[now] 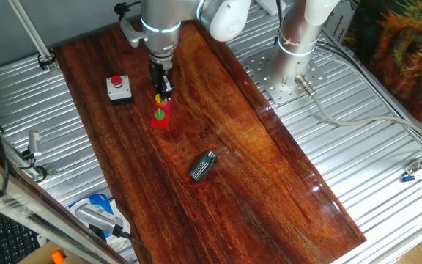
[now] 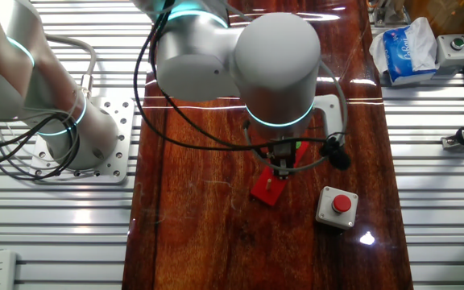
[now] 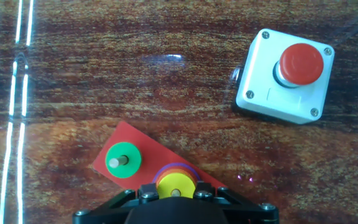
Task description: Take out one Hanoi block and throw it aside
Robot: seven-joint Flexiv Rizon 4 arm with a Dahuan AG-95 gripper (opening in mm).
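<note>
The Hanoi block is a small yellow disc (image 3: 175,185) with a centre hole. It sits on top of an orange and a purple disc on a peg of the red base (image 3: 146,151). A green disc (image 3: 123,160) sits on the neighbouring peg. My gripper (image 3: 174,190) is straight over the yellow disc, and its two fingers press on the disc's left and right edges. The peg tip still shows in the hole. In one fixed view the gripper (image 1: 164,95) stands low over the red base (image 1: 160,122). In the other fixed view the arm hides part of the base (image 2: 266,188).
A white box with a red push button (image 3: 286,76) stands close to the base, also seen in both fixed views (image 1: 119,87). A dark grey-green tool (image 1: 203,166) lies further down the wooden board. Metal slats surround the board.
</note>
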